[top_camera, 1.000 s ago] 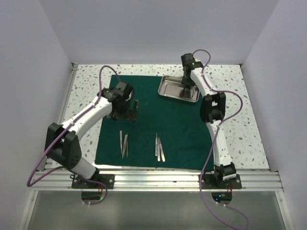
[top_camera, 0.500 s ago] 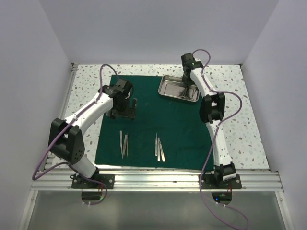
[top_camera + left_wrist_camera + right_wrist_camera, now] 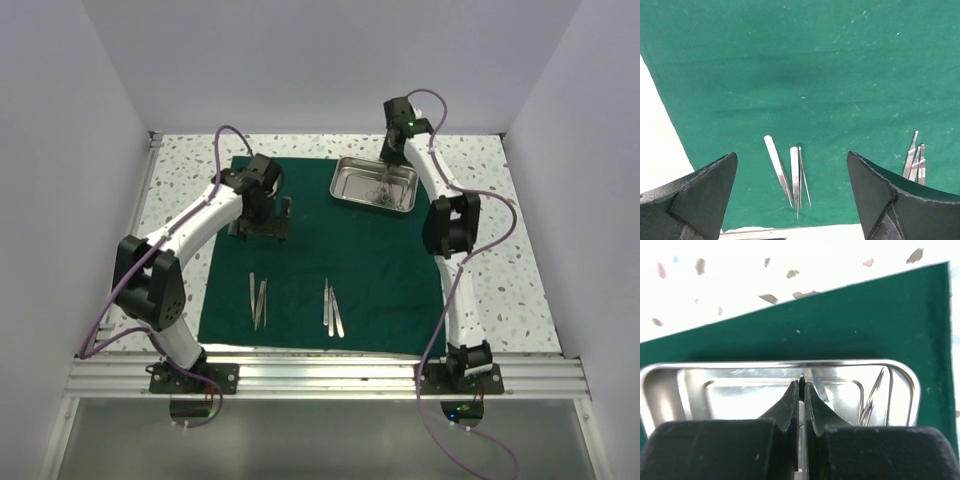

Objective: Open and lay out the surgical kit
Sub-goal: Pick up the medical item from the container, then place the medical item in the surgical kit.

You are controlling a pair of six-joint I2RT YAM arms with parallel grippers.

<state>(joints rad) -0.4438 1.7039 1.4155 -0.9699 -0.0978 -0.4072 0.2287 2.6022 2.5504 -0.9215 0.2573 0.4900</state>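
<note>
The dark green cloth (image 3: 370, 260) lies spread flat on the table. The steel tray (image 3: 348, 183) sits at its far right corner. My right gripper (image 3: 386, 168) hangs over the tray, shut on a slim silver instrument (image 3: 801, 378) whose tip shows between the pads. In the right wrist view my right gripper (image 3: 801, 390) is above the tray (image 3: 670, 385), and more instruments (image 3: 872, 395) lie in its right end. My left gripper (image 3: 263, 222) is open and empty above the cloth's left part. Tweezers (image 3: 790, 172) lie between its fingers' lines of view, far below my left gripper (image 3: 792, 200).
Two laid-out groups lie near the cloth's front edge: tweezers (image 3: 258, 298) on the left and slim silver handles (image 3: 332, 308) in the middle, the latter also in the left wrist view (image 3: 915, 162). Speckled tabletop (image 3: 500, 250) surrounds the cloth.
My right gripper has risen a little out of the tray with the slim instrument in it. My left gripper has shifted slightly toward the far side, still open.
</note>
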